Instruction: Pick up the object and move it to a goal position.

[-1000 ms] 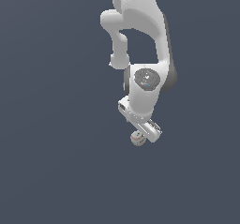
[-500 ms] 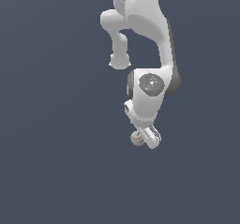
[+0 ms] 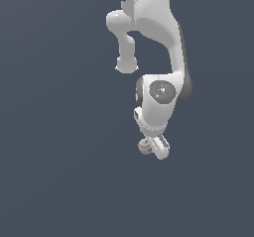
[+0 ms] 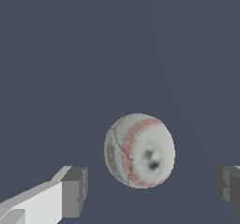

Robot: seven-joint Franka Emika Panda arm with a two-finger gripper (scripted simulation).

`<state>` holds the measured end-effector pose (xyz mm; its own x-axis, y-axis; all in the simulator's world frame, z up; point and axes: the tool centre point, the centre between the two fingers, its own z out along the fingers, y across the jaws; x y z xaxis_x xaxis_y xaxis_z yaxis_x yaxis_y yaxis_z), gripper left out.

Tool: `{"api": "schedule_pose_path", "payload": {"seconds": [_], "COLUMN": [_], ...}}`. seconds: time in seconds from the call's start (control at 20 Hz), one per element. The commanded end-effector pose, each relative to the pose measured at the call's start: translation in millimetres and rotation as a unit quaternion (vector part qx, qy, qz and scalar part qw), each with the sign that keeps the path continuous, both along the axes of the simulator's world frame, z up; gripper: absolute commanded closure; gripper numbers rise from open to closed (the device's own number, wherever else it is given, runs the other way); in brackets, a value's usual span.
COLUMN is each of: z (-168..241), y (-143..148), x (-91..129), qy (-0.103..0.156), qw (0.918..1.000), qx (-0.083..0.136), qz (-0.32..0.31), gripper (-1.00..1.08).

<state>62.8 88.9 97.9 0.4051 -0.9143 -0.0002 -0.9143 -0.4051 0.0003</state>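
Note:
The object is a small off-white ball with reddish seams, resting on the dark grey floor. In the wrist view it lies between my two grey fingertips, with a clear gap on each side. My gripper is open around it and does not touch it. In the exterior view the ball peeks out on the exterior view's left of the gripper, which is low above it and partly hides it.
The white arm reaches down from the top of the exterior view. All around is plain dark grey floor.
The arm has swung toward the exterior view's right and lowered a little. The gripper now hangs closer over the ball, which has stayed in place.

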Motion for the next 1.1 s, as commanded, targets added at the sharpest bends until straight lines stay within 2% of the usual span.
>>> {"api": "schedule_pose_path", "payload": {"seconds": [0.0, 0.25, 0.6, 0.9, 0.95, 1.05], "z": [0.0, -10.2, -45.1, -50.2, -50.2, -50.2], "y": [0.0, 0.1, -0.2, -0.1, -0.1, -0.1], "x": [0.0, -0.2, -1.2, 0.2, 0.2, 0.2], "qy": [0.000, 0.000, 0.000, 0.000, 0.000, 0.000], "qw": [1.0000, 1.0000, 1.0000, 1.0000, 1.0000, 1.0000], "qx": [0.000, 0.000, 0.000, 0.000, 0.000, 0.000], "qz": [0.000, 0.000, -0.002, -0.002, -0.002, -0.002], "gripper": [-0.92, -0.92, -0.92, -0.92, 1.08, 1.08]}}
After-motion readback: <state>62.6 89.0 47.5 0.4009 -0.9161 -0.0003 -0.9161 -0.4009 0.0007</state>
